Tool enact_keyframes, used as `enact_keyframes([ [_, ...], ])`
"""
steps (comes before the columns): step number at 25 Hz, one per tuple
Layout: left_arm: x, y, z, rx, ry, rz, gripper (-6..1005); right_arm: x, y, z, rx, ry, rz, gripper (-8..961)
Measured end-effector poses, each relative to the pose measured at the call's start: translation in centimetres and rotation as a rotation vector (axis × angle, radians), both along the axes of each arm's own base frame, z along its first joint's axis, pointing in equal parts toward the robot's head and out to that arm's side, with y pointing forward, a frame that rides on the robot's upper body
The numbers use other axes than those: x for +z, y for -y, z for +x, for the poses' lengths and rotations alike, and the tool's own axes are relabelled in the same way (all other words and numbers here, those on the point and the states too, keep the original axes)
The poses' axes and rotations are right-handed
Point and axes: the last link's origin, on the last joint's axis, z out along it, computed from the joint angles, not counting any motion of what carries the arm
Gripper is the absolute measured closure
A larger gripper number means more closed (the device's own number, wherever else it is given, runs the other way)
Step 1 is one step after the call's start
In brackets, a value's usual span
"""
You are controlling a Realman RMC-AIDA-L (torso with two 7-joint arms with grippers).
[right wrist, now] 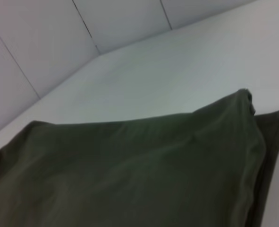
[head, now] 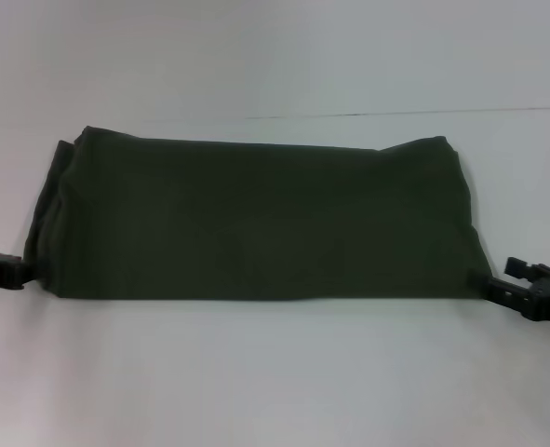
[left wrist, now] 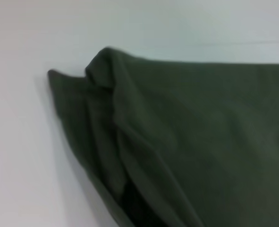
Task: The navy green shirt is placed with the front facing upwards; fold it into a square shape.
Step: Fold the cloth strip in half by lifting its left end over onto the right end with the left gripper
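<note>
Navy green shirt (head: 256, 219) lying on white table (head: 275, 372), folded into a wide flat band, long side running left to right across the middle of the head view. No print, collar or label showing on the upper face (plain dark olive cloth only). Near edge fairly straight; far edge slightly bowed, with far-right corner (head: 442, 140) peaked up a little. Left end bunched into several stacked folds, layers visible in the left wrist view (left wrist: 115, 137), a small tail of cloth poking out to the side (left wrist: 54, 75).

Left pincer (head: 14, 272) low at the table, touching the near-left corner of the shirt, reaching in from the left edge of the head view. Open or closed: cannot tell (tips hidden at the cloth).

Right pincer (head: 498, 284) low at the near-right corner of the shirt, black fingers meeting the cloth edge. Grip state: open.

Right wrist view: shirt surface (right wrist: 130, 170) smooth with shallow wrinkles, a second layer peeking out under the top one at one end (right wrist: 271, 127), bare table beyond and pale panelled wall (right wrist: 45, 42) behind.
</note>
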Motion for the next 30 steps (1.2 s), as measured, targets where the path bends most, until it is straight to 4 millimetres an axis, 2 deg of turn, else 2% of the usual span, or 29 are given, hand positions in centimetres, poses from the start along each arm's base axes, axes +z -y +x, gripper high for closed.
enact_keyframes([
  [14, 0.0, -0.1, 0.9, -0.038, 0.023, -0.01, 1001, -1.7, -1.4, -0.6, -0.043, 0.002, -0.041, 37],
  [25, 0.0, -0.3, 1.1, -0.054, 0.022, -0.005, 999, -2.1, -1.9, -0.8, -0.052, 0.02, -0.06, 218],
  [30, 0.0, -0.4, 1.2, -0.057, 0.021, -0.003, 995, -2.1, -2.0, -0.8, -0.051, 0.021, -0.059, 367],
])
